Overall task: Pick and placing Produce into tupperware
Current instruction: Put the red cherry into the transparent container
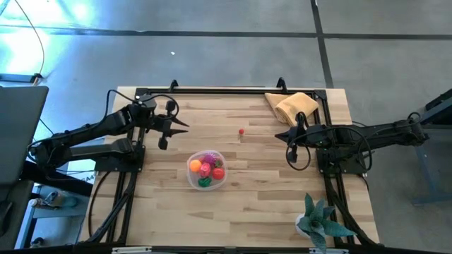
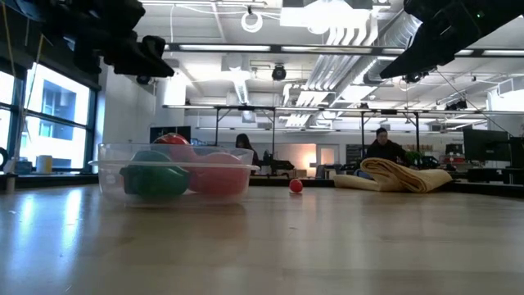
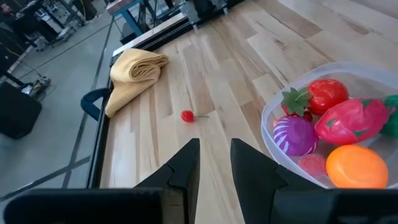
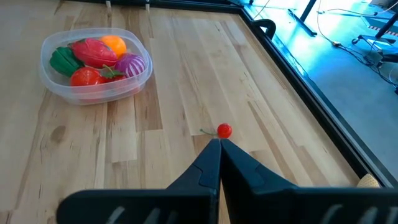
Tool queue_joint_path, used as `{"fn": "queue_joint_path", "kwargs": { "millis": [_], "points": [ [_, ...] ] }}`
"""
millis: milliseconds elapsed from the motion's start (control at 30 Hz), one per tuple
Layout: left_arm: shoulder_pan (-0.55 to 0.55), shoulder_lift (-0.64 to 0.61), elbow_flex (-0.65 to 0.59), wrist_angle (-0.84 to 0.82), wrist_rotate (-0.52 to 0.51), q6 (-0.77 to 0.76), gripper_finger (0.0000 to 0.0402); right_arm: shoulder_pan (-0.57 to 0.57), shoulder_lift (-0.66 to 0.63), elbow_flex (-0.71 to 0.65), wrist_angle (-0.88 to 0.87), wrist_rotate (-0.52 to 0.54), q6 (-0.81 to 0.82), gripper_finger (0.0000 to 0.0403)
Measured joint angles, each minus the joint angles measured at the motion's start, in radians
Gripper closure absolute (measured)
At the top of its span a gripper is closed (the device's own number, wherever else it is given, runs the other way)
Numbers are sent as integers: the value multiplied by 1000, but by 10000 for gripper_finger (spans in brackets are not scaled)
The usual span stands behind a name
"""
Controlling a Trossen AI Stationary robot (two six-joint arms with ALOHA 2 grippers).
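One small red cherry-like piece (image 4: 224, 130) with a thin stem lies loose on the desk (image 1: 268, 212), well apart from the tupperware (image 1: 192, 174), which holds the other produce (image 1: 207, 169). It looks light, hard, round and likely to roll; pinch across the ball, not the stem. Right hand (image 4: 219, 144) is pressed closed and empty, aimed at it. Left hand (image 3: 214, 163) is slightly parted and empty, near the tupperware.

Grey floor (image 1: 233, 42), bright ceiling lights (image 2: 246, 47)
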Motion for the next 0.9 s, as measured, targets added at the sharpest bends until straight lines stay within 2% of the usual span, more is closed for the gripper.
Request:
{"fn": "queue_joint_path", "kwargs": {
  "millis": [900],
  "points": [
    [1, 0, 0, 0, -3, 3, 323, 0, 0, 0, 0, 0, 15, 403]
  ]
}}
